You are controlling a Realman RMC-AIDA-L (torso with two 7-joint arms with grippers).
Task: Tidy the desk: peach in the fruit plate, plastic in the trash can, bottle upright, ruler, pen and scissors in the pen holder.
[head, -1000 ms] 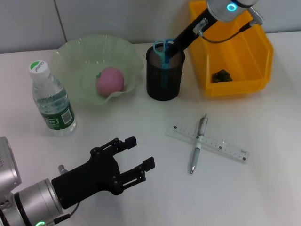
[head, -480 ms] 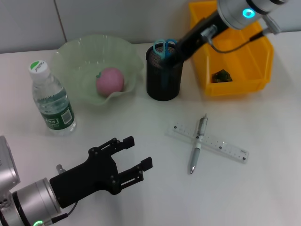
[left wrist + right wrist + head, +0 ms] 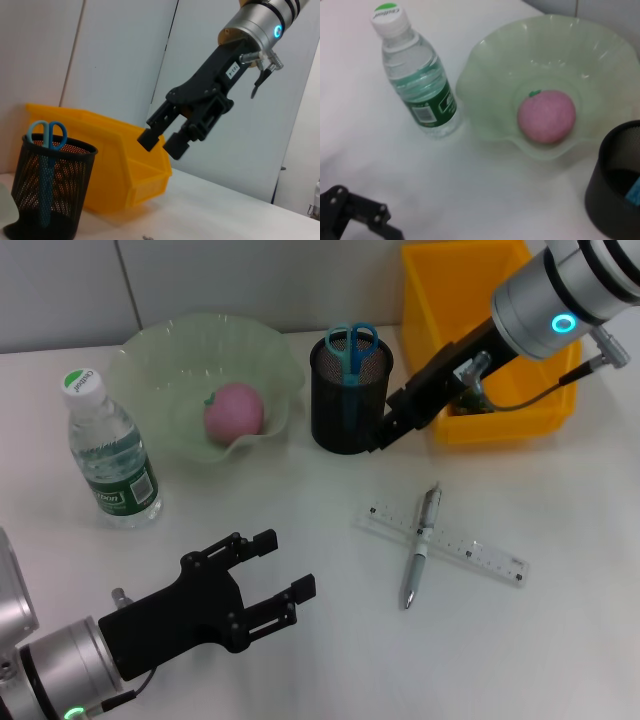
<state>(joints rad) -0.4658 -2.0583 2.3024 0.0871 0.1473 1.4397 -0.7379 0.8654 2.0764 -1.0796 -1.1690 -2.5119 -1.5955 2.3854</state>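
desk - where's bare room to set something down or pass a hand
Bare patches on the desk: the near right corner, beyond the ruler and pen, and the strip between the bottle and ruler. It is crowded along the back: fruit plate, pen holder, right gripper, trash can.

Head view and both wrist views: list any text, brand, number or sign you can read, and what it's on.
Bottle cap: green print, looks like "Cestbon", too blurred to be sure.
Bottle label: white print and a barcode patch, unreadable.
Ruler: fine scale marks and digits, too small to read.
Right gripper: small white sticker with dark characters, unreadable.
Pen, scissors, trash can, pen holder: no text visible.
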